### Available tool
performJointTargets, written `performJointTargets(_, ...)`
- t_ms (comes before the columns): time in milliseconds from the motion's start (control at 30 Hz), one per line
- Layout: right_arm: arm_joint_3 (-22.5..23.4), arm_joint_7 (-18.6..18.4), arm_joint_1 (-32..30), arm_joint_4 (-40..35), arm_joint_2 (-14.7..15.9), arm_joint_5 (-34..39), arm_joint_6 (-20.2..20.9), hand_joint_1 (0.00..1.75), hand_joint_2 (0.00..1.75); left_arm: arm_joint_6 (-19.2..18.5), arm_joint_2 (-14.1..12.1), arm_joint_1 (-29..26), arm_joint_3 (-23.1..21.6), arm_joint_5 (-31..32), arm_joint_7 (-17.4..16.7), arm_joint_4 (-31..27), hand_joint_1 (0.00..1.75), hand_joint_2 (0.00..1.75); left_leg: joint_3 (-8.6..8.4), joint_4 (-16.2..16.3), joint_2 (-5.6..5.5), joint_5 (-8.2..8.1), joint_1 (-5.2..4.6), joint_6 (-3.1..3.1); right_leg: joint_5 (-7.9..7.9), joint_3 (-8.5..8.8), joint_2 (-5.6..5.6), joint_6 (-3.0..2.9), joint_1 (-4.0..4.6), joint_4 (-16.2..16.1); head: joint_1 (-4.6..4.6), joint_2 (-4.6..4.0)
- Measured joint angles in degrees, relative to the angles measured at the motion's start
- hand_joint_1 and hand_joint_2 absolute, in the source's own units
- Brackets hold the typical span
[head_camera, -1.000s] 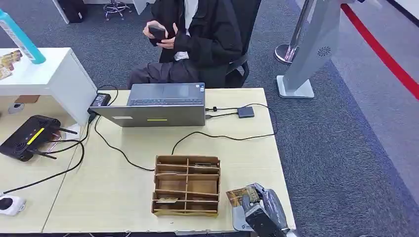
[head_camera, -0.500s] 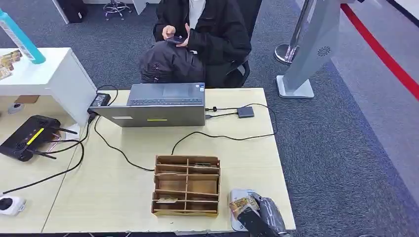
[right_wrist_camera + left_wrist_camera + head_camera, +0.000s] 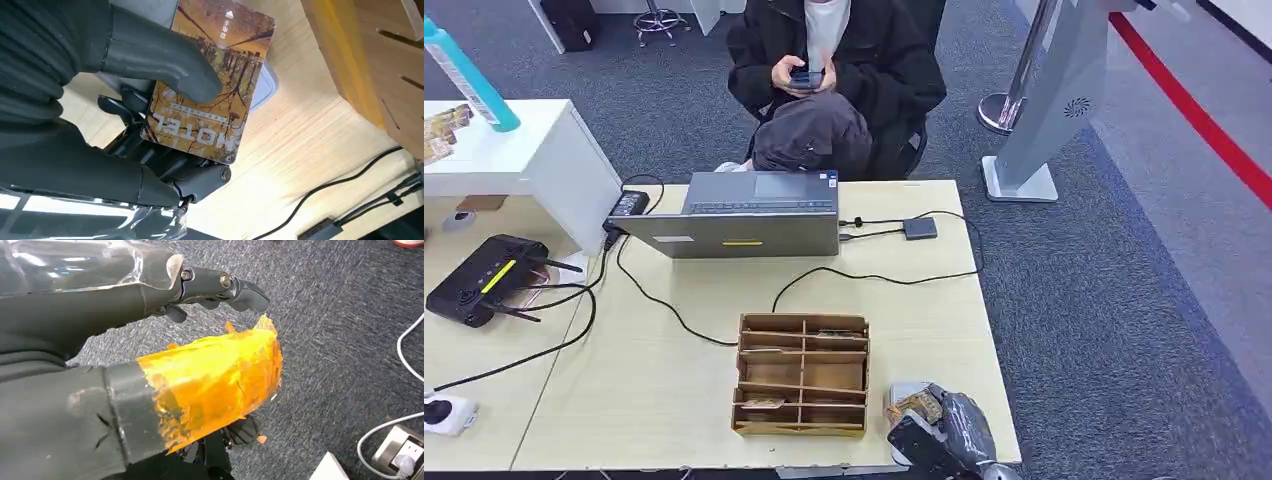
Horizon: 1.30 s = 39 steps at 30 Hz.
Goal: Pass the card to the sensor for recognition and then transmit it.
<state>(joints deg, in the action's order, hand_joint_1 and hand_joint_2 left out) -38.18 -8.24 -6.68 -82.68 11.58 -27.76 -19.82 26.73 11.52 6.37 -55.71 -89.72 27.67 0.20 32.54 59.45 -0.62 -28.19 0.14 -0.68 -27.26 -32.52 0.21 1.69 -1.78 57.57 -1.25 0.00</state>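
Right hand (image 3: 944, 432): grips the card (image 3: 210, 85) between thumb and fingers, just above the sensor (image 3: 902, 392).
Left hand (image 3: 150, 365): hangs over carpet, holding nothing.
Progress: reading seemingly underway — passing on still left.

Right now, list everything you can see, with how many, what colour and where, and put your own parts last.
Card: one, brown and gold, held over the sensor.
Sensor: one, pale grey, near right table corner, under the card.
Organizer: one, brown cardboard, left of the sensor.
Laptop: one, grey, far middle of the table.
Router: one, black, left desk.
Adapter: one, dark grey, right of the laptop.
Table: one, light wood.
Bottle: one, teal, on the white shelf.
Person: one, black jacket, seated behind the table.
Right robot hand: grey, holds the card.
Left robot hand: grey, orange tape, over carpet.
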Motion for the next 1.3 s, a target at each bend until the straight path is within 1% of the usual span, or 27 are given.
performJointTargets(433,-0.42,-0.28,0.33,0.09,0.15,-0.41,-0.02,1.75,1.75,0.0,0.0,0.0,0.0,0.0,0.0,0.0,0.0,0.0,-0.03,0.0,0.0,0.01,0.0,-0.01,0.01,0.12,0.0,0.0,0.0,0.0,0.02,0.0)
performJointTargets(667,-0.79,-1.42,0.52,0.37,0.17,-2.42,-0.48,1.75,1.75,0.17,0.0,0.0,0.02,0.0,-0.09,0.0,0.0,0.0,-0.08,0.0,0.0,0.01,0.0,-0.01,0.01,0.16,0.0,0.0,0.0,0.0,0.0,0.0)
performJointTargets(900,-1.07,-4.94,0.58,0.5,0.2,-10.06,-3.43,1.75,1.75,0.59,0.0,0.0,0.07,0.0,-0.13,0.0,0.0,0.0,-0.08,0.01,0.0,0.01,0.0,-0.01,0.01,0.18,-0.02,0.01,-0.01,-0.01,0.0,0.0)
performJointTargets(933,-1.05,-5.11,0.56,0.46,0.2,-11.41,-3.67,1.75,1.75,0.83,0.0,0.0,0.07,0.0,-0.33,0.0,0.0,0.0,-0.08,0.01,0.0,0.01,0.0,-0.01,0.02,0.19,-0.02,0.01,-0.01,-0.01,0.02,0.0)
performJointTargets(967,-1.0,-4.53,0.61,0.46,0.2,-12.71,-3.46,1.75,1.75,1.57,-0.02,0.01,0.11,0.0,-1.67,0.0,0.0,0.0,-0.07,0.0,-0.01,0.01,0.0,-0.01,0.02,0.2,-0.02,0.01,-0.01,-0.01,0.0,0.0)
performJointTargets(1033,-1.05,-1.81,1.73,1.16,0.17,-14.08,-2.53,1.75,1.75,4.09,-0.64,0.06,1.84,0.07,-5.65,-0.35,0.0,0.0,-0.05,0.0,0.04,0.02,0.0,-0.01,0.05,0.14,0.03,-0.02,-0.01,-0.01,0.0,0.0)
performJointTargets(1067,-1.03,-0.53,2.86,2.42,-0.08,-15.05,-2.7,1.75,1.75,5.55,-1.16,0.03,3.17,0.26,-7.88,-1.5,0.0,0.0,-0.06,0.01,0.13,0.02,-0.01,0.0,0.1,0.09,0.11,-0.01,-0.01,-0.01,-0.02,0.0)
performJointTargets(1100,-0.83,-0.33,3.6,3.3,-0.46,-16.23,-3.45,1.75,1.75,5.86,-1.48,-0.01,3.93,0.61,-8.37,-2.4,0.0,0.0,-0.06,0.02,0.13,0.03,-0.01,0.01,0.1,0.07,0.13,0.0,-0.01,-0.01,0.02,0.0)
performJointTargets(1167,0.11,-0.55,3.81,3.61,-0.98,-19.31,-5.42,1.75,1.75,5.88,-1.66,0.01,4.48,0.92,-8.07,-3.21,0.0,0.0,-0.05,0.02,-0.05,0.08,-0.02,-0.05,0.07,0.09,-0.08,0.03,-0.01,-0.01,-0.02,0.0)
performJointTargets(1300,1.31,-0.76,3.52,2.8,-1.71,-24.13,-7.02,1.75,1.75,5.9,-1.64,-0.22,5.51,0.66,-7.26,-3.98,0.0,0.0,0.01,0.01,0.0,0.07,-0.01,-0.04,0.08,0.07,0.01,0.03,-0.01,-0.01,-0.02,0.0)
